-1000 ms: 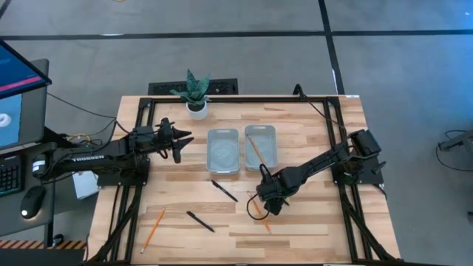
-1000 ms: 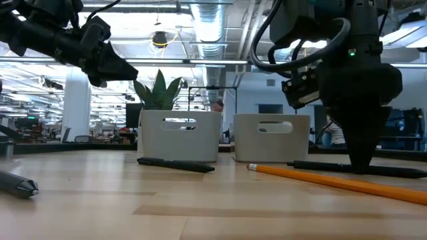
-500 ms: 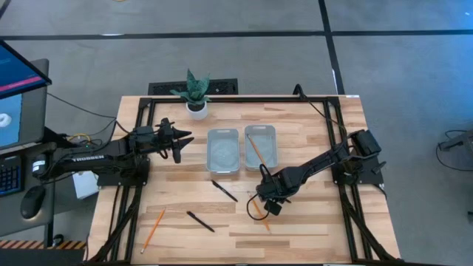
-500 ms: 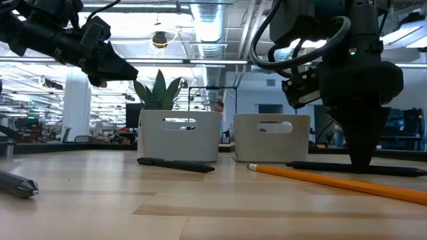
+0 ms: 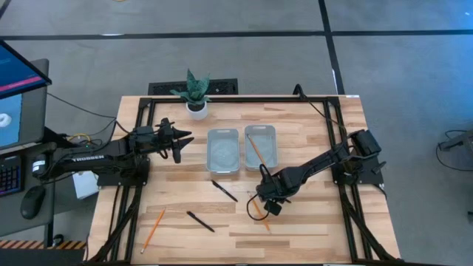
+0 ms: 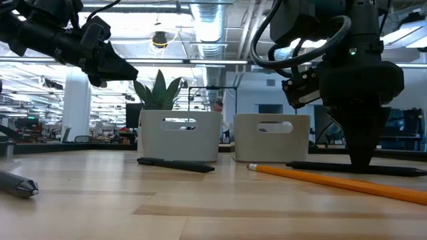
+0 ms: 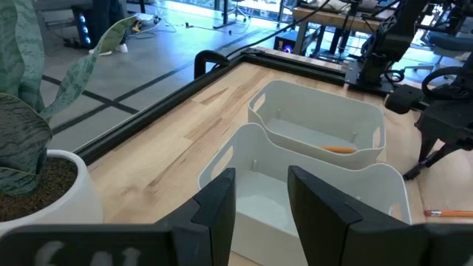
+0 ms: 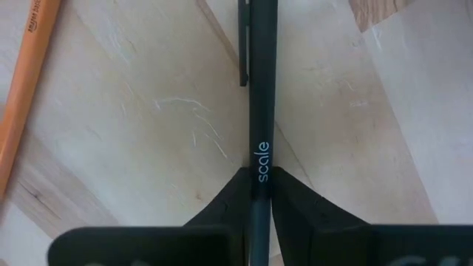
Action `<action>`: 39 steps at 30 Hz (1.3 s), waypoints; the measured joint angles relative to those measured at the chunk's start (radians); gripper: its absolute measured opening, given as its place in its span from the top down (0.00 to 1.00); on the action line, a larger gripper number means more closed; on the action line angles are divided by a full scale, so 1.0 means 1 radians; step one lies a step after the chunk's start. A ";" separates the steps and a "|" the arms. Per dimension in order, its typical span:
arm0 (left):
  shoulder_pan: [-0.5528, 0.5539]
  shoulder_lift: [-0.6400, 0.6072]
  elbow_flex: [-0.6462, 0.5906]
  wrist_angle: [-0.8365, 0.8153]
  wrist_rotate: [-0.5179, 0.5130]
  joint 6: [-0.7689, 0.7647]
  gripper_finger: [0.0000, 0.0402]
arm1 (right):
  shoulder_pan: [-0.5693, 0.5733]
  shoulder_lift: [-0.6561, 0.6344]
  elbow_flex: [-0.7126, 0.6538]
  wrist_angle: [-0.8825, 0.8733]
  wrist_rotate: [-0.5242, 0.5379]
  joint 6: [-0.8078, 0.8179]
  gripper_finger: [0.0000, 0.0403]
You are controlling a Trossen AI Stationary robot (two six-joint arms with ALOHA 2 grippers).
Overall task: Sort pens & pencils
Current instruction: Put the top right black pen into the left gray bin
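Pen [image 8: 259, 111], lower centre of the worktop [image 5: 310, 140], is pinched mid-barrel by the right claw [image 8: 259, 193]; light, stiff, likely slippery. Left claw [image 7: 260, 193] waits parted, upper left.

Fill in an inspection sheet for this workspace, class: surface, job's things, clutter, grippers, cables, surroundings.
Surface: wooden table, black frame around it.
Job's things: one orange pencil in the right bin; left bin looks empty; pencils and black pens lie loose on the table.
Clutter: potted plant at the far edge.
Grippers: right gripper shut on a pen lying on the wood; left gripper open, raised beside the bins.
Cables: black cable running off the table's left.
Surroundings: monitor, keyboard, mouse at left.
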 joint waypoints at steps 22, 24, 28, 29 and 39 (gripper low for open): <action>0.000 0.000 0.000 0.000 0.000 0.006 0.71 | -0.113 0.000 0.189 -0.108 0.069 -0.353 0.84; 0.000 0.000 0.000 0.000 0.000 0.006 0.71 | -0.129 -0.001 0.212 -0.116 0.079 -0.388 0.84; 0.000 0.000 0.000 0.000 0.000 0.006 0.71 | -0.161 -0.001 0.260 -0.128 0.079 -0.434 0.84; 0.000 0.000 0.000 0.000 0.000 0.006 0.71 | -0.167 -0.001 0.277 -0.129 0.079 -0.442 0.84; 0.000 0.000 0.000 0.000 0.000 -0.023 0.71 | -0.224 -0.002 0.468 -0.088 0.106 -0.521 0.84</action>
